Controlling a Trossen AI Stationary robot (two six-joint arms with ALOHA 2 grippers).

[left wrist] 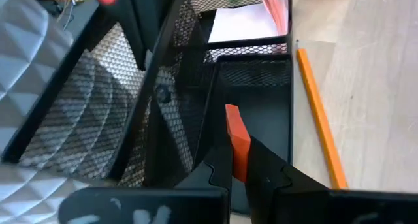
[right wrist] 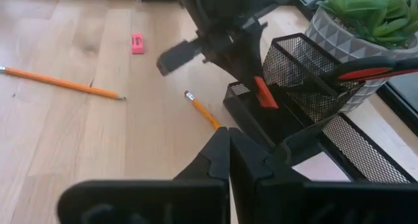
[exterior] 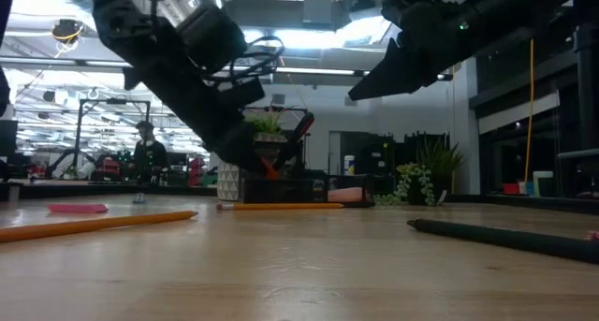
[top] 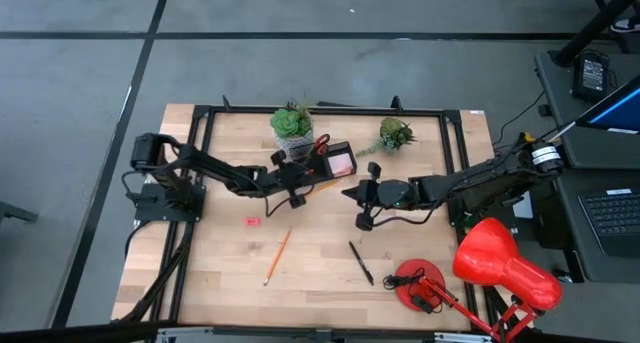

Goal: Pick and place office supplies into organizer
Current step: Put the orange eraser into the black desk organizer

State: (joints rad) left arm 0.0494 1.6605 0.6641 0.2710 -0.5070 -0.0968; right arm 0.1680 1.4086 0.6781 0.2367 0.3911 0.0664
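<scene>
High view: left gripper reaches low to the black mesh organizer; right gripper hangs beside it, fingers closed, empty.
Left wrist view: fingers clamp a red eraser over the organizer's front tray; orange pencil lies alongside.

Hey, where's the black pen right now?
In the high view the black pen lies on the table's front part, toward the right arm's side, between the loose orange pencil and the red lamp base.
</scene>
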